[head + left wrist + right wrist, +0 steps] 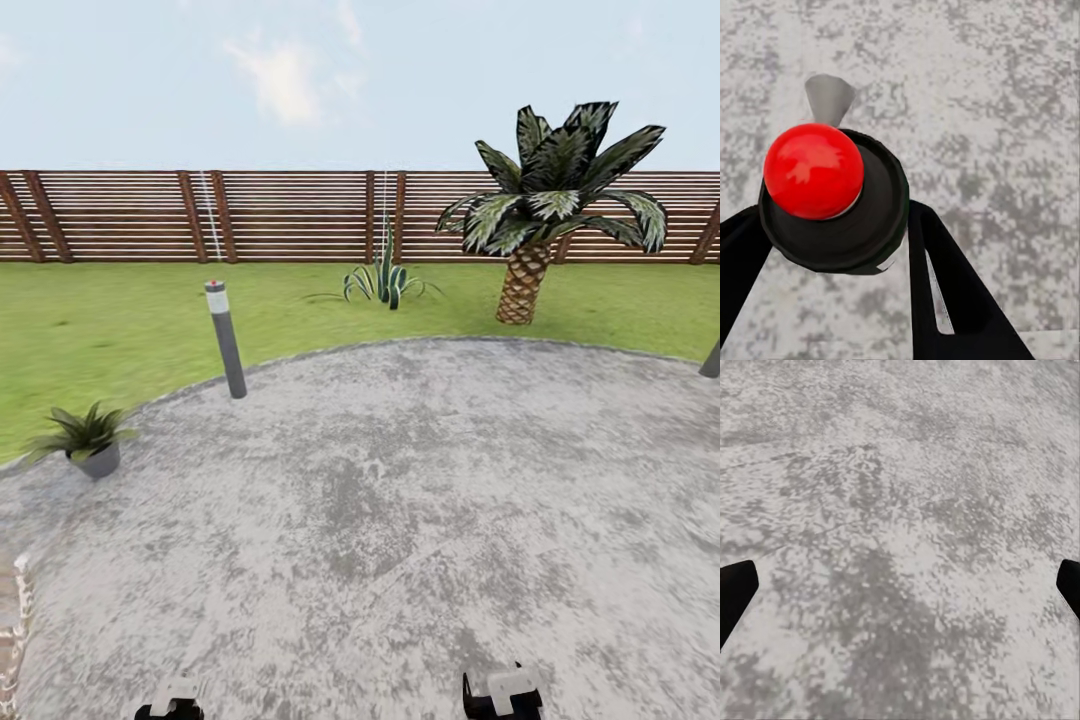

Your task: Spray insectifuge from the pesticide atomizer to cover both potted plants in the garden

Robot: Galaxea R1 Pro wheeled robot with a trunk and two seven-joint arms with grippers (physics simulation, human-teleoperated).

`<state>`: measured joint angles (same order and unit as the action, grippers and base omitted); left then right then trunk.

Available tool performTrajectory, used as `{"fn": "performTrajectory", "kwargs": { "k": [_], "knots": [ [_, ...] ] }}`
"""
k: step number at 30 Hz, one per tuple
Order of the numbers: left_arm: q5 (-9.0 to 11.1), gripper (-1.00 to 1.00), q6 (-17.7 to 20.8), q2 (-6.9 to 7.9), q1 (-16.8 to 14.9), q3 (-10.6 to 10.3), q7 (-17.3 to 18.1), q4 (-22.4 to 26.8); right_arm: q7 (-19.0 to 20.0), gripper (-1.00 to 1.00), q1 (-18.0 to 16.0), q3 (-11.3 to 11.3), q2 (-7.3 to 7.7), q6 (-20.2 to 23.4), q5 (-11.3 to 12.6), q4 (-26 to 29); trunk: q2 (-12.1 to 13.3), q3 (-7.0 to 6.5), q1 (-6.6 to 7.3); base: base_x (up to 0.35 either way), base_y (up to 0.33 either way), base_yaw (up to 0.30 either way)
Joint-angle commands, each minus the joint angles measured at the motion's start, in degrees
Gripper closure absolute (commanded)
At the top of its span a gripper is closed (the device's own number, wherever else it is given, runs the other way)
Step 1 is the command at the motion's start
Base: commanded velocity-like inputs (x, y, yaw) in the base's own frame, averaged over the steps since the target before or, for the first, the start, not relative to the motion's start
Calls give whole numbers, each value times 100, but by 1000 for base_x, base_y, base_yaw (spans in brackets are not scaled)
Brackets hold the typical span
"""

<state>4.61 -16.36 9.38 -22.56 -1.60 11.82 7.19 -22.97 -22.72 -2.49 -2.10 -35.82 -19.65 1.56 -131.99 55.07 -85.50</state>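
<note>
Patio (400,520): one potted plant (85,440).

A fenced garden under open sky. A slatted brown fence (290,215) bounds a green lawn (120,320), which curves around a round, mottled grey stone patio (400,500). On the grass stand a trunked palm (545,215) and a spiky clump (385,280); a bollard light (226,340) and a potted plant (88,440) stand at the patio's edge.

Potted plant (85,440) at patio (400,520) left edge; bollard light (226,340) beyond it; palm (545,215) far right before fence (290,215).
</note>
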Motion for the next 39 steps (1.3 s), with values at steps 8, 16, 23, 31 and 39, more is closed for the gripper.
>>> {"fn": "performTrajectory", "kwargs": {
  "k": [8,16,23,31,39],
  "knots": [
    [49,100,-17,2,-3,-15,30,-7,-58,-100,-4,-24,-1,5,-39,-6,-2,5,-2,335,0,0],
    [49,100,-17,2,-4,-15,31,-6,-58,-100,-4,-24,-1,5,-39,-6,-2,5,-2,335,0,0],
    [49,100,-17,2,-3,-15,32,-5,-58,-100,-4,-32,-8,5,-39,-6,-2,5,-2,335,0,0],
    [49,100,-17,2,-3,-15,30,-6,-58,-100,-4,-33,-10,5,-39,-6,-2,5,-2,335,0,3],
    [49,100,-17,2,-3,-15,30,-7,-58,-100,-4,-33,-10,5,-39,-6,-2,5,-2,335,0,174]
  ]
}}
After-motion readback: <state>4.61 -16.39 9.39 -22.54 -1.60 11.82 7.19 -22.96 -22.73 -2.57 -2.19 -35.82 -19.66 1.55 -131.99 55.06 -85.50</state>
